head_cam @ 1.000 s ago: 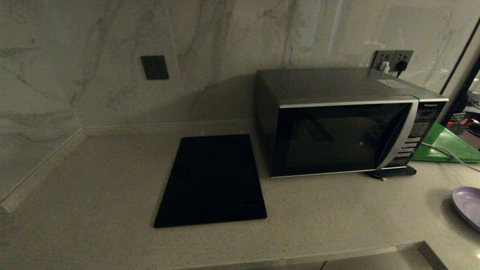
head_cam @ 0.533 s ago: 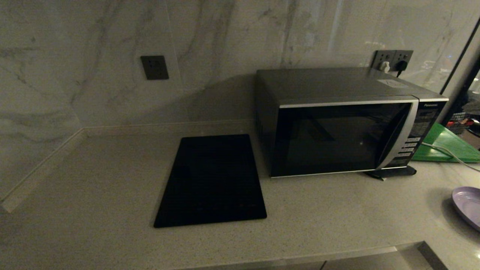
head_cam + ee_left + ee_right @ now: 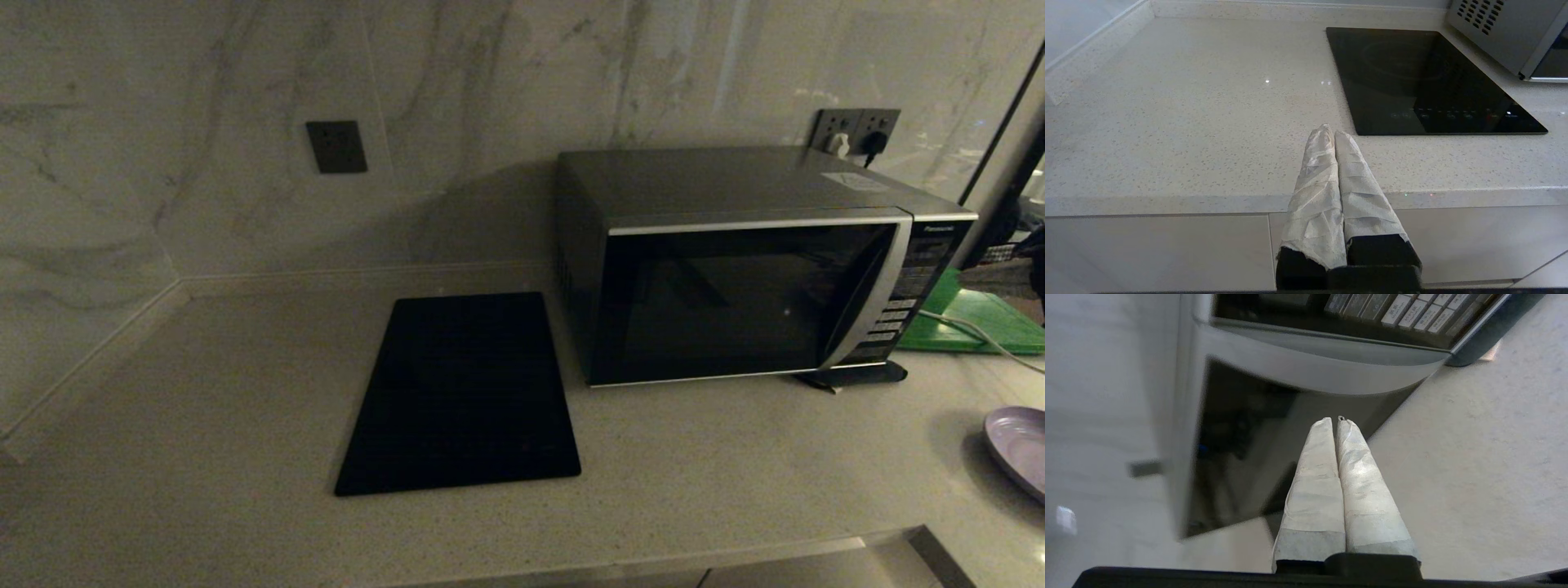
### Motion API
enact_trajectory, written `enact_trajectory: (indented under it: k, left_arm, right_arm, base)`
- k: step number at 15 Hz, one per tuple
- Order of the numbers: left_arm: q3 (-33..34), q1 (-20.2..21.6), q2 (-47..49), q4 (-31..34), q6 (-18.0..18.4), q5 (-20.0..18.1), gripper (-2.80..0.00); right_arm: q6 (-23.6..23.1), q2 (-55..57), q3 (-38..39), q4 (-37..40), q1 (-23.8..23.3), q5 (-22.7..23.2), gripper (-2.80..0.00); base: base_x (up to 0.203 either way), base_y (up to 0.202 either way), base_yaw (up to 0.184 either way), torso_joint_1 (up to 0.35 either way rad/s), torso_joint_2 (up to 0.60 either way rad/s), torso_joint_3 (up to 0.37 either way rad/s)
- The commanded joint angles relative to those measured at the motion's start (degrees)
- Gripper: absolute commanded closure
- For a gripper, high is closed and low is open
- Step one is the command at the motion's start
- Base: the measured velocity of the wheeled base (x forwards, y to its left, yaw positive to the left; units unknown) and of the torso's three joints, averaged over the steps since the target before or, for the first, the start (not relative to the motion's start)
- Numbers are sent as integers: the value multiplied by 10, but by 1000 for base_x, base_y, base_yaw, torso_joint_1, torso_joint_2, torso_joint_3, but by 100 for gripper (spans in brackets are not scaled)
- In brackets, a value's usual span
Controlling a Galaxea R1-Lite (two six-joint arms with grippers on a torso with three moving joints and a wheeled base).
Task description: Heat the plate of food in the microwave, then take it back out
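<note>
Silver-grey microwave standing on the countertop with its dark glass door closed, beside the black cooktop slab. The plate of food lies at the right edge of the head view, well apart from the oven; only part of its lilac rim shows, and no food can be made out. The right gripper, its wrapped fingers pressed together and holding nothing, points at the curved handle band near the button panel, presumably to open the door first. The head view catches only a sliver of this arm at its right edge, whereas the right wrist view shows the approach in full. The left gripper, jaws likewise closed and empty, hangs parked over the counter's front edge, visible only in its own wrist view.
</note>
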Motion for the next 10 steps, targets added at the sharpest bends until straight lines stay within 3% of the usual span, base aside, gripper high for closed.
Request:
enact_trajectory:
  k: [1, 4, 7, 10]
  left_arm:
    - [0, 0, 1, 0, 0, 0, 0]
    - [0, 0, 1, 0, 0, 0, 0]
    - [0, 0, 1, 0, 0, 0, 0]
    - [0, 0, 0, 0, 0, 0, 0]
  right_arm:
    - [24, 12, -9, -17, -19, 0, 0]
    - [23, 47, 5, -44, -28, -22, 0]
    - [22, 92, 0, -48, -27, -88, 0]
    - [23, 128, -9, -47, -28, -96, 0]
  base:
    - [0, 0, 0, 0, 0, 0]
    - [0, 0, 0, 0, 0, 0]
    - [0, 0, 0, 0, 0, 0]
    - [0, 0, 0, 0, 0, 0]
